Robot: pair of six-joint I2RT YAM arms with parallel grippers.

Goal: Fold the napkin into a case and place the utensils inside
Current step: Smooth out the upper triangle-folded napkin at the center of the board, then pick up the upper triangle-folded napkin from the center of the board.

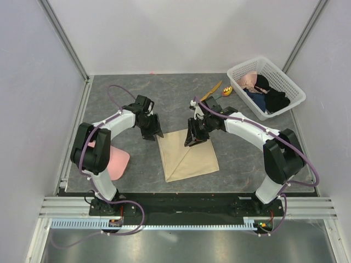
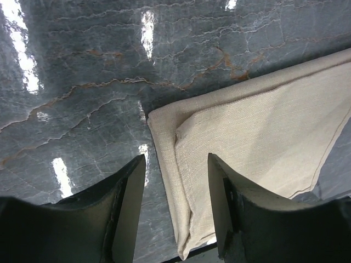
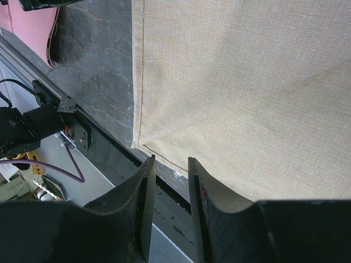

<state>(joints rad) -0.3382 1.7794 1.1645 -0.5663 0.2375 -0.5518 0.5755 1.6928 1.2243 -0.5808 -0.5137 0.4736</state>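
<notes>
Nearest my bases, at 9 o'clock from the cloth, the flat pink fabric cap [image 1: 119,161] lies partly under my left elbow. Next comes the plain beige cloth napkin [image 1: 189,156], folded flat on the dark grey marbled table [image 1: 131,87] about mid-table; a diagonal crease runs across its top layer from 7 towards 1 o'clock, and my left wrist view shows two layers stacked at its corner. My left gripper [image 1: 153,133] hangs at the napkin's 11 o'clock corner; its jaws stand wide apart with nothing between them, the cloth's edge under the gap and bare table just beside the left-hand finger. My right gripper [image 1: 192,141] sits over the napkin's 12 o'clock edge; its jaws are parted only narrowly and grip nothing. Farther off, at 1 o'clock and well apart from the napkin, the small orange plastic knife [image 1: 211,91] lies beside the small spoon with the yellow-orange bowl [image 1: 226,91]. Beyond them, at 2 o'clock, stands the white slatted plastic basket [image 1: 292,87] holding dark and pink clothes [image 1: 263,90].
</notes>
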